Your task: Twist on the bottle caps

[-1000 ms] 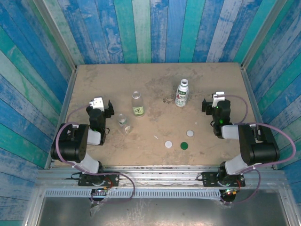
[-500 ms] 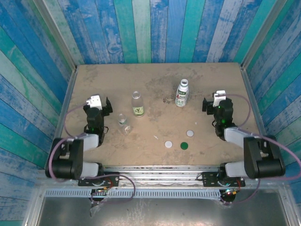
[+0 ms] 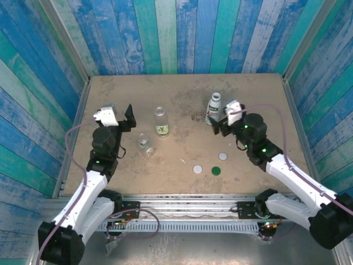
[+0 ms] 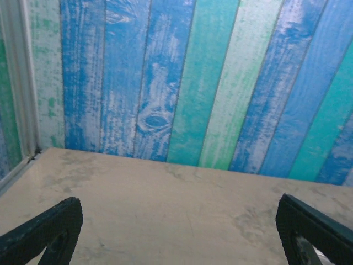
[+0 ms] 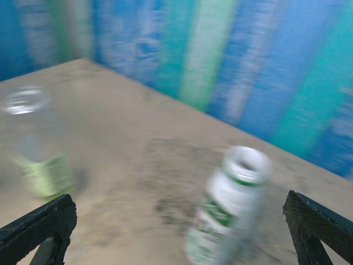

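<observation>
The left gripper (image 3: 117, 117) is hovering near the table's left edge, jaws spread wide and empty, with bare tabletop (image 3: 182, 91) lying open ahead of it up to the striped back wall (image 3: 176, 33). The right gripper (image 3: 223, 118), also wide open and empty, is hanging just beside the uncapped white bottle (image 3: 213, 109). The slim clear bottle (image 3: 160, 121) and tiny bottle (image 3: 144, 142) are standing left of centre. A white cap (image 3: 223, 156), a second white cap (image 3: 197, 169) and a green cap (image 3: 216, 170) are lying toward the front edge, apart from every bottle
</observation>
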Available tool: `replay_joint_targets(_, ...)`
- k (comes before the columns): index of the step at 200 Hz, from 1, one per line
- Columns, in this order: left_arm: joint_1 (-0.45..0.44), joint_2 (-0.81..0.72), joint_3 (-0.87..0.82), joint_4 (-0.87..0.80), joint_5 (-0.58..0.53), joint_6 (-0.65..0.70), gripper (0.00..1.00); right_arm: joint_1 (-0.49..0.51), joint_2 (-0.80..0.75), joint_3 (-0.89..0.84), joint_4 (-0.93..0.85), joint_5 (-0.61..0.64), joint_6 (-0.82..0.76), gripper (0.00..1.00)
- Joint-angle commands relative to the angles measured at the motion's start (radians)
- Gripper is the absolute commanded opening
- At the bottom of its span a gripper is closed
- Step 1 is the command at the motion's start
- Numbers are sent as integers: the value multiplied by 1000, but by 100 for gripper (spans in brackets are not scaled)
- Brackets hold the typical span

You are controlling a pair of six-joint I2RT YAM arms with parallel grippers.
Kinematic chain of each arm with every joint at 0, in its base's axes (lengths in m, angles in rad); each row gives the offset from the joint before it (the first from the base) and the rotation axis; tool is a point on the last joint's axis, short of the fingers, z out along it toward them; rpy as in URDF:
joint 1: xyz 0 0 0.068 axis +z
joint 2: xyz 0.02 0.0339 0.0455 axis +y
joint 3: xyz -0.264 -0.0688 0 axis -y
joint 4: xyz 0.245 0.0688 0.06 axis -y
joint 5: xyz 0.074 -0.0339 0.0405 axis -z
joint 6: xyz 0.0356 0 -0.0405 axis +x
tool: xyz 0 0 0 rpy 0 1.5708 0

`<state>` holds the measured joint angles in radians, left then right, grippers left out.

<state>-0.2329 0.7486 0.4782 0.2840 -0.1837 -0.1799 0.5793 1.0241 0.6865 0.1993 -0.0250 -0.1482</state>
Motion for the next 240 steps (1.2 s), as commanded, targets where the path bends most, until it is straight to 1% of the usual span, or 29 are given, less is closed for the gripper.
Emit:
replay_joint_targets(1, -2, -45, 84, -273, 93, -46, 94, 144, 77, 63, -104, -131, -85, 100)
replay_joint_targets(17, -2, -37, 142, -377, 83, -66, 94, 234, 172, 128, -103, -157, -107, 98)
replay_joint_targets(30, -2, -34, 168, -429, 66, -83, 94, 297, 257, 183, -103, -159, -127, 91)
replay_joint_targets(40, -2, -39, 167, -435, 51, -86, 94, 334, 317, 222, -97, -165, -139, 84)
replay_joint_targets(54, -3, -50, 151, -420, 24, -94, 94, 368, 390, 274, -84, -207, -142, 80)
replay_joint_targets(73, -3, -46, 132, -389, 24, -107, 94, 396, 483, 348, -84, -254, -146, 76)
replay_joint_targets(94, -3, -24, 132, -378, 17, -104, 94, 408, 563, 410, -78, -291, -144, 75)
replay_joint_targets(144, -3, -41, 125, -390, 8, -87, 94, 407, 715, 527, -80, -291, -144, 77)
replay_joint_targets(187, -2, -60, 111, -382, 1, -53, 94, 408, 801, 596, -80, -292, -141, 78)
replay_joint_targets(240, -2, -96, 78, -359, -5, -42, 94, 408, 890, 679, -86, -317, -138, 73)
